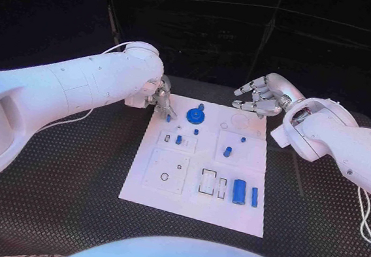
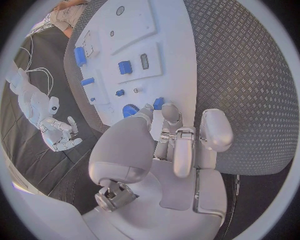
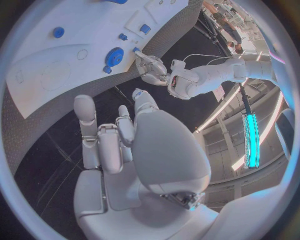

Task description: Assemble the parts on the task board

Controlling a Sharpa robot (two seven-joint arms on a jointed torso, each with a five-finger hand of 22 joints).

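Observation:
The white task board (image 1: 195,199) lies in the middle of the table. My left hand (image 1: 160,95) is at its far left corner, thumb and a finger pinching a small blue peg (image 1: 168,118), which the left wrist view shows at the fingertips (image 2: 159,103). Just beside it a blue gear (image 1: 196,115) sits on the board. My right hand (image 1: 259,97) hovers past the board's far right edge, fingers apart and loosely bent, holding nothing. In the right wrist view the gear (image 3: 115,55) lies near my left hand (image 3: 150,67).
A blue cylinder (image 1: 239,191) and a slim blue bar (image 1: 254,197) lie in the board's near right part. Small blue pieces (image 1: 227,152) (image 1: 179,139) stand mid-board. White cables trail over the black table at both sides (image 1: 370,217).

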